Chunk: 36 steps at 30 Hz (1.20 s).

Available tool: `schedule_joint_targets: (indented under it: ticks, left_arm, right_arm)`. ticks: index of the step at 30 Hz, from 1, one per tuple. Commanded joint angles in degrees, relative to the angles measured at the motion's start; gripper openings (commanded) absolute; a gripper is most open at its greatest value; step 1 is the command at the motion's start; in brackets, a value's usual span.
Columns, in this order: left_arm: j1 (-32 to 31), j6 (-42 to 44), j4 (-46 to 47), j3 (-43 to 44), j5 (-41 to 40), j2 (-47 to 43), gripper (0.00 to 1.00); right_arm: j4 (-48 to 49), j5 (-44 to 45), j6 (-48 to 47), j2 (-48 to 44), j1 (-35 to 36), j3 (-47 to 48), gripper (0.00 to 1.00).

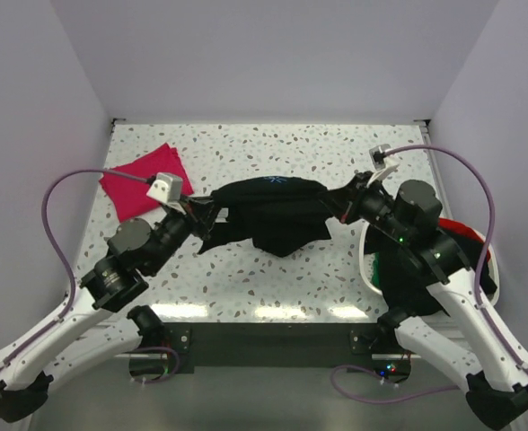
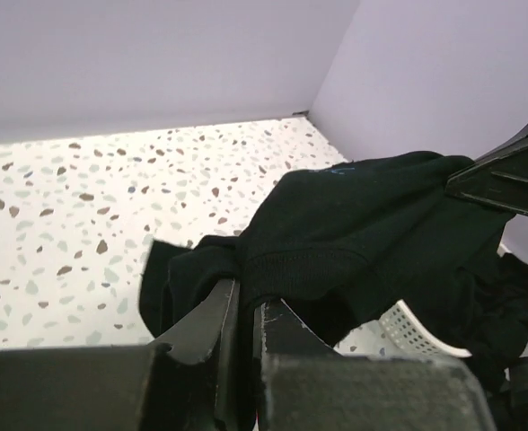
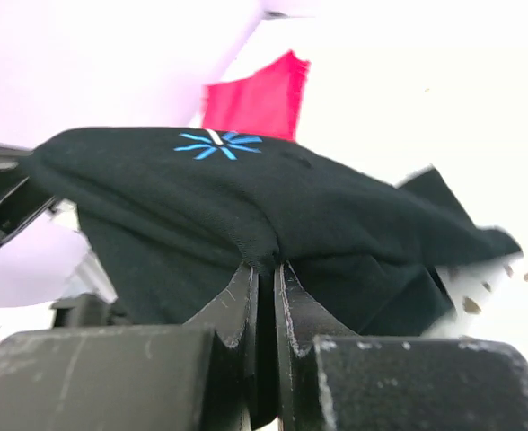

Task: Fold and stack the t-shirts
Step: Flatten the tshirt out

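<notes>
Near right, a white basket point(image 1: 364, 256) holds unfolded shirts; mid-table, the left gripper point(image 1: 208, 211) and right gripper point(image 1: 334, 205), each clamped on one end of the black t-shirt point(image 1: 273, 205), stretch it, probably for laying flat next; far left lies the folded magenta t-shirt point(image 1: 143, 180).

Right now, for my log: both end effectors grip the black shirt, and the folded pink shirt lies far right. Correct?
No: the folded pink shirt lies far left, as the top external view shows. The left end effector and right end effector do grip the black shirt.
</notes>
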Motion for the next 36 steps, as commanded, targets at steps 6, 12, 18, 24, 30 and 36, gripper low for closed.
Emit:
schedule_joint_targets:
  ticks: [6, 12, 18, 24, 30, 36]
  left_arm:
    - [1.3, 7.2, 1.7, 10.9, -8.4, 1.2, 0.0]
    - [11.0, 15.3, 12.0, 15.5, -9.4, 18.5, 0.0]
    - [21.9, 13.8, 14.0, 26.6, 0.6, 43.3, 0.12]
    - [27.3, 11.2, 10.0, 39.1, 1.0, 61.8, 0.9]
    - [26.1, 6.6, 18.9, 22.9, 3.4, 53.6, 0.92]
    - [24.5, 1.1, 21.0, 5.3, 7.7, 46.4, 0.92]
  right_arm:
    - [-4.5, -2.2, -3.0, -0.1, -1.6, 6.0, 0.0]
    - [5.9, -6.1, -1.2, 10.3, -1.5, -0.3, 0.0]
    - [9.1, -5.0, -2.6, 19.8, -1.5, -1.7, 0.41]
    - [9.7, -3.6, -1.4, 18.0, -1.5, -8.8, 0.56]
    - [8.9, -0.4, -1.0, 15.2, -1.5, -16.0, 0.57]
    - [9.3, 3.5, -0.2, 16.5, -1.6, -20.6, 0.57]
